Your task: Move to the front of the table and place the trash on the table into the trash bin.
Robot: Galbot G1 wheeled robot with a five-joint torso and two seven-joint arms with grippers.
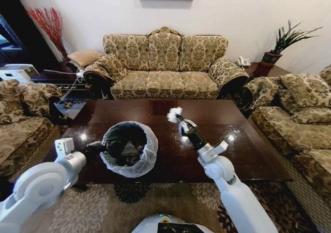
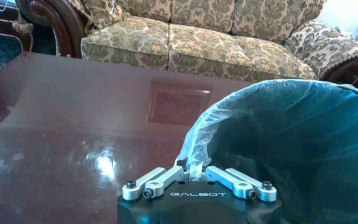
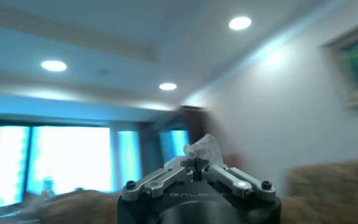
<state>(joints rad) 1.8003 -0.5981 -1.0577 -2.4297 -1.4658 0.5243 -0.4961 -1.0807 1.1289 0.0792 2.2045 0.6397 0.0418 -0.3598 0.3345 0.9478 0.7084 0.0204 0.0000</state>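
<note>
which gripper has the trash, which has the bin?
The right gripper is raised over the table, shut on crumpled white paper. The left gripper is clamped on the trash bin liner rim.

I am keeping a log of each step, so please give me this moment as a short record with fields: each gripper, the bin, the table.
left gripper: shut on the bag liner at the rim of the trash bin, holding it at the bin's left side
right gripper: raised above the table, to the right of the bin, shut on crumpled white paper
trash bin: at the table's near edge, dark items already inside
table: glossy dark brown, no other litter visible on its surface
</note>
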